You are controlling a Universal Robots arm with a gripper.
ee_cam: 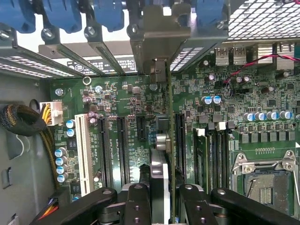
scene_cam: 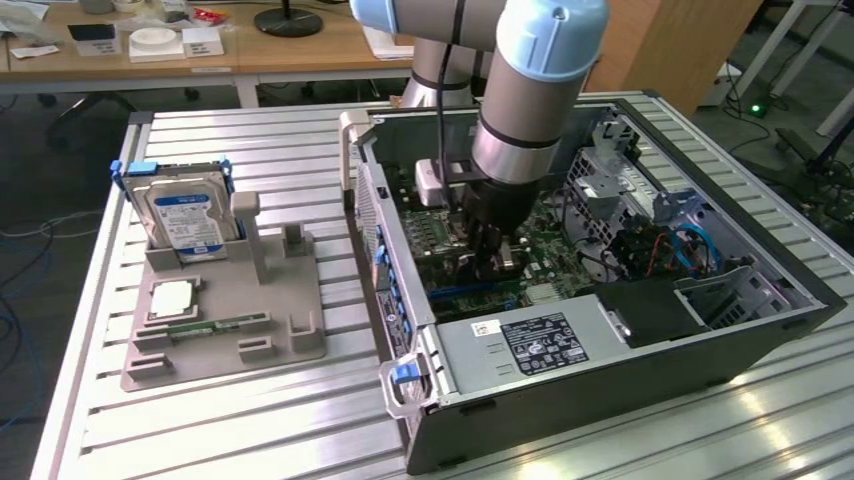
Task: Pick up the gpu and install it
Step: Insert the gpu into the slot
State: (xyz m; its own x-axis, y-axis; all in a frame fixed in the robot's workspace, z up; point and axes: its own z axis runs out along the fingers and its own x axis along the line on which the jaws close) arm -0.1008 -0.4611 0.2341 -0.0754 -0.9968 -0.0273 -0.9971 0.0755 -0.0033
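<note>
My tool (ee_cam: 161,206) grips the gpu (ee_cam: 165,140) edge-on, low inside the computer case (scene_cam: 747,330) over the motherboard (ee_cam: 117,103). I judge I should hold the card vertical, bracket toward twelve o'clock, aligned before pressing evenly.

Ribbed aluminium counter (scene_cam: 200,420), glare at its near corner on the exterior view's right. Behind it a wooden desk (scene_cam: 267,52) carrying a black round lamp base (scene_cam: 288,20) and small white boxes (scene_cam: 154,42). Wooden panel (scene_cam: 674,45) beyond. Dark floor (scene_cam: 47,150); cables trail there.
</note>
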